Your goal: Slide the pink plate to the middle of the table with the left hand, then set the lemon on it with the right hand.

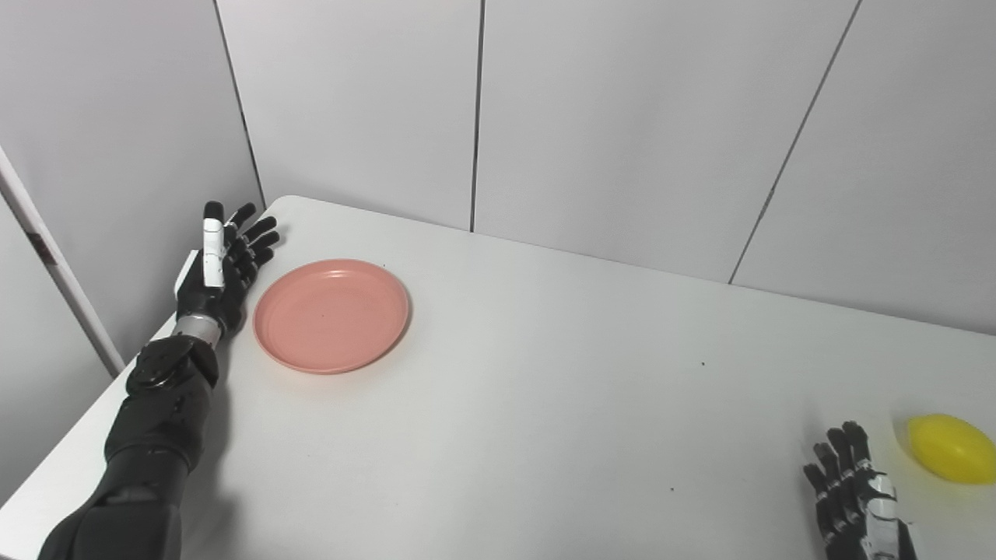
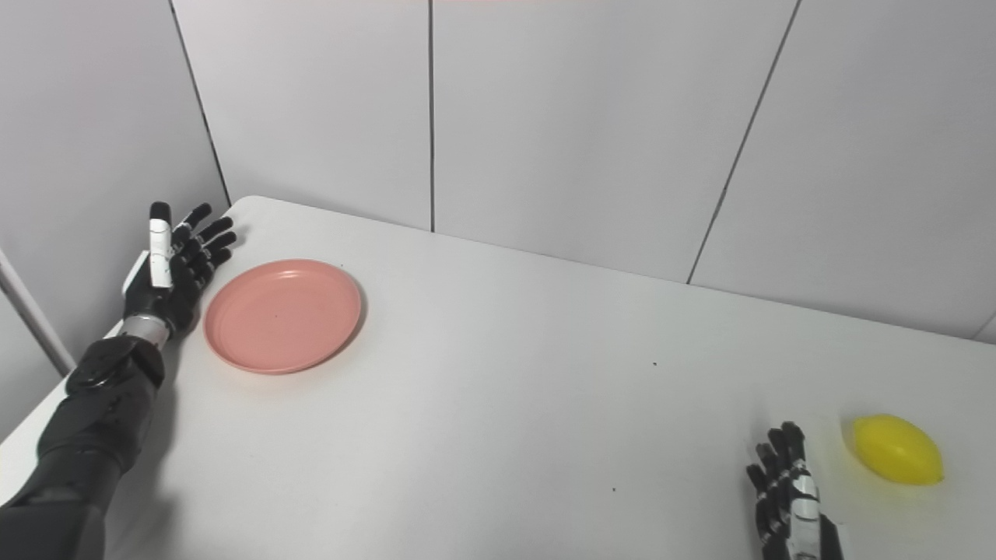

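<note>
Pink plate [image 1: 331,315], lemon [image 2: 896,449]: no readable writing; left hand [image 1: 222,268] spread beside plate.

No legible text or labels.

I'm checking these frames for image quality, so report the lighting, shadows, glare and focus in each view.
Left eye view: even, soft light; the pink plate throws only a faint shadow on the table, with no glare; the lemon sits near the right edge. Right eye view: similarly flat light and sharp focus; a soft shadow lies beside the left hand; the right hand is cropped by the bottom edge.
</note>
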You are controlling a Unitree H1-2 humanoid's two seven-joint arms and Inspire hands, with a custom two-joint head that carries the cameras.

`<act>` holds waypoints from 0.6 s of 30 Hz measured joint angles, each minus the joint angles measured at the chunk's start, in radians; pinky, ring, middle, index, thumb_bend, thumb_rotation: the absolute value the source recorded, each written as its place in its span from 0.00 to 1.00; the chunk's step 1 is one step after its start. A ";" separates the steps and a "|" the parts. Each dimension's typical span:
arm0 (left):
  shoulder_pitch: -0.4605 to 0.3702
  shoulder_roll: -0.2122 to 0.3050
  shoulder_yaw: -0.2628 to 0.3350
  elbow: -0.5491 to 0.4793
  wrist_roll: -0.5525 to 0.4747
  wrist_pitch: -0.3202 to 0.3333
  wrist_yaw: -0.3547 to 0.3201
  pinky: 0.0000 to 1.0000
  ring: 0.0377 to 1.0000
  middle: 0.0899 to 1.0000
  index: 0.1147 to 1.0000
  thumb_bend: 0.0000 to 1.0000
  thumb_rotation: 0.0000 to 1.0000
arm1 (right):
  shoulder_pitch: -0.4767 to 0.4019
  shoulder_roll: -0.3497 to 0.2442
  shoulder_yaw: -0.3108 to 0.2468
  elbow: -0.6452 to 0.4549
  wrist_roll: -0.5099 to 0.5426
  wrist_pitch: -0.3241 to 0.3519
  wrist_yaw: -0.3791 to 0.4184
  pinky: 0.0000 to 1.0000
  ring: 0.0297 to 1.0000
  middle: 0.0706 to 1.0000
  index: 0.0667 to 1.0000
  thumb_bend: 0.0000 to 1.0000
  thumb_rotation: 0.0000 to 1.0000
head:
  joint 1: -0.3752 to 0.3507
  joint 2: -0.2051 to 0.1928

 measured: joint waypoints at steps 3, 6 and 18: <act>0.000 0.000 -0.005 0.007 -0.001 -0.012 -0.031 0.97 0.89 0.84 0.91 1.00 0.99 | 0.000 0.000 0.000 0.000 0.000 0.000 0.000 1.00 1.00 1.00 1.00 0.72 1.00 | 0.000 0.000; -0.001 0.001 -0.005 0.024 -0.011 -0.030 -0.056 0.96 0.88 0.82 0.89 1.00 0.99 | 0.000 0.000 0.000 0.000 0.000 0.000 -0.001 1.00 1.00 1.00 1.00 0.72 1.00 | -0.002 0.003; 0.037 -0.021 -0.024 -0.056 -0.012 -0.009 -0.112 0.91 0.86 0.84 0.88 0.97 1.00 | 0.000 0.001 0.000 0.000 -0.006 0.000 -0.002 1.00 1.00 1.00 1.00 0.71 1.00 | -0.008 0.005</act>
